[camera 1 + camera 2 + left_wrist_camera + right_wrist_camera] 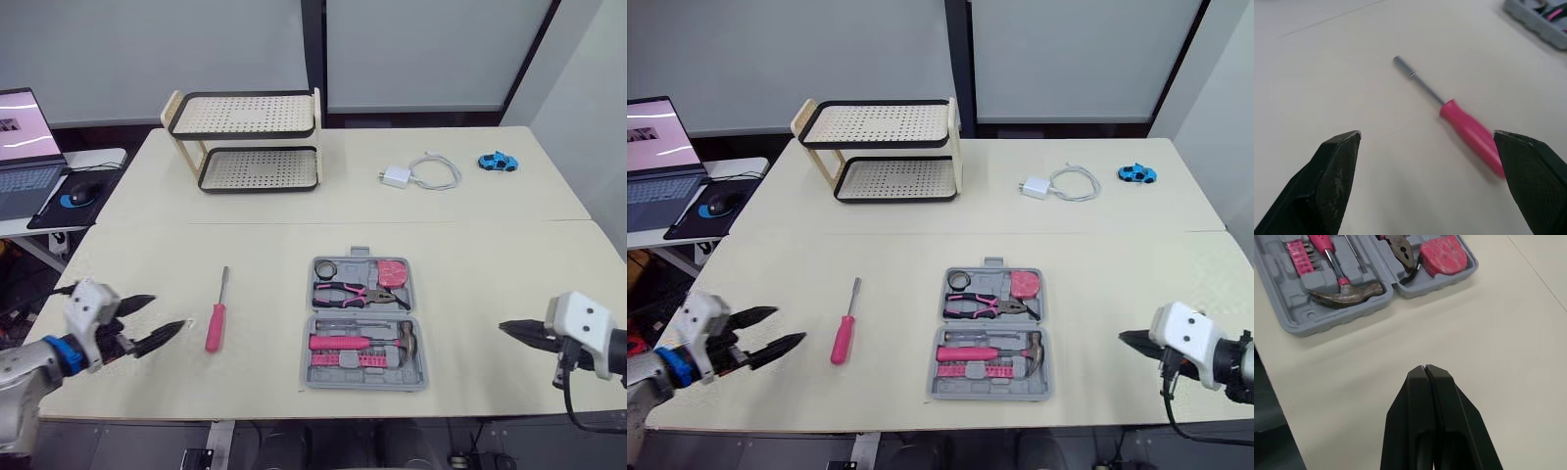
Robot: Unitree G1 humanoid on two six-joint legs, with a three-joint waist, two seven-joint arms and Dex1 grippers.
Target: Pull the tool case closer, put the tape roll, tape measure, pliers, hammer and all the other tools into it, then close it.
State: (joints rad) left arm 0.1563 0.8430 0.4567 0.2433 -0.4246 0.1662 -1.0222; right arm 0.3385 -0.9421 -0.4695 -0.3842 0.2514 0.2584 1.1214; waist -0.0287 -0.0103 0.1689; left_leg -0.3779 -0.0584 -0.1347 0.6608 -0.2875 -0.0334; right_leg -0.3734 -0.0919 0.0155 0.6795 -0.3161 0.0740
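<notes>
Tool case (306, 378) open at mid-surface (490, 255), holding tape roll (325, 267), tape measure (391, 273), pliers (343, 292) and hammer (404, 341). Pink screwdriver (215, 325) loose on the surface left of it, just ahead of left claw (168, 311), spread wide, empty. Right claw (1425, 369) pressed shut, well apart on the case's right.

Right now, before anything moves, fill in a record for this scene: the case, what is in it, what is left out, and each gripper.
case: tool case lies open on the table
inside: tape roll, tape measure, pliers, hammer, pink bits
left out: screwdriver, on the table to the case's left
left arm: left gripper open, empty, aimed at the screwdriver, not touching it
right arm: right gripper shut, empty, to the case's right
</notes>
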